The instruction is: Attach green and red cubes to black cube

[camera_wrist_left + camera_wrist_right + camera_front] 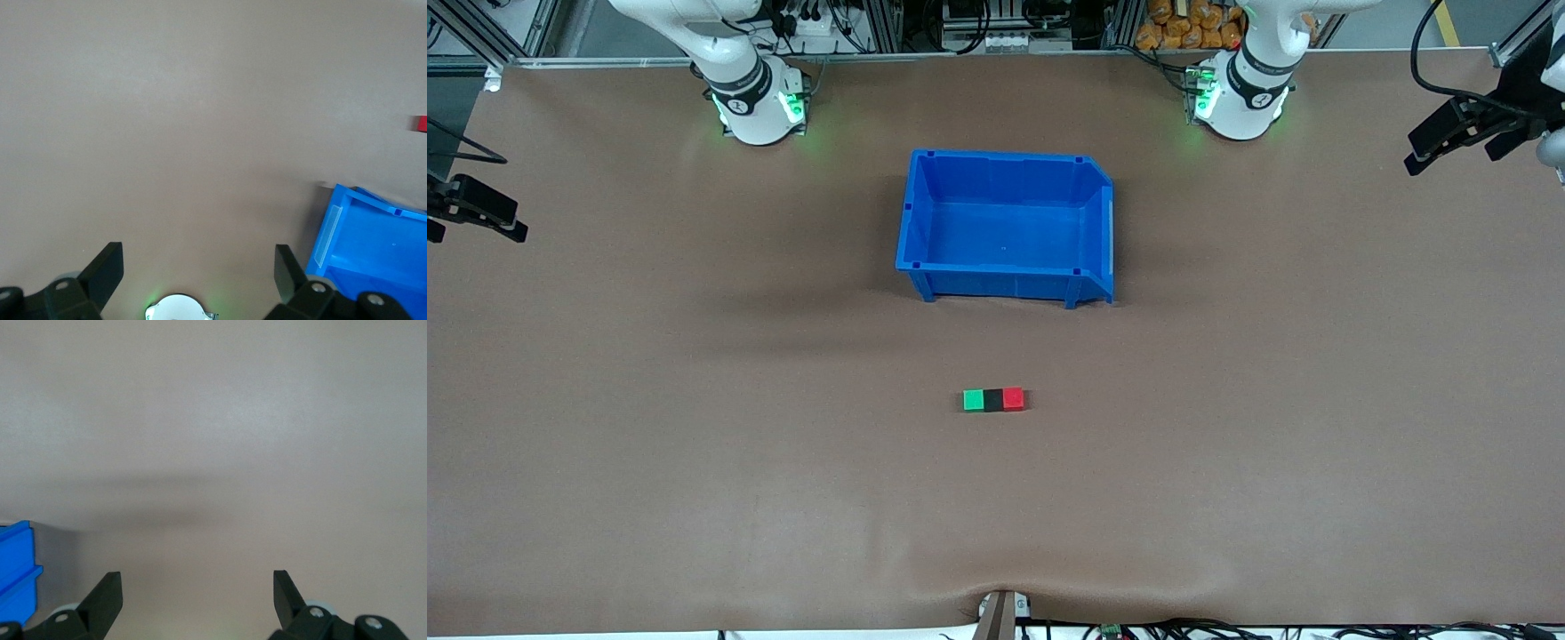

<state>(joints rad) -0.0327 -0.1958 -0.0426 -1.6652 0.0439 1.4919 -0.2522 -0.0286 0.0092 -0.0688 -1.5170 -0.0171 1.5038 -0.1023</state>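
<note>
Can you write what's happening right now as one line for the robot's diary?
cubes: green cube, black cube, red cube joined in a row | left gripper: open, waiting | right gripper: open, waiting

Both arms were drawn back from the middle of the table and waited. The left arm rose from its base at the table's edge and was carried out over its own end of the table, where the left gripper (199,267) was held in the air above bare table, its fingers (107,270) spread wide apart with nothing between them. The right gripper (197,590) was held likewise over the right arm's end of the table, its fingers (105,597) parted wide and nothing gripped.
</note>
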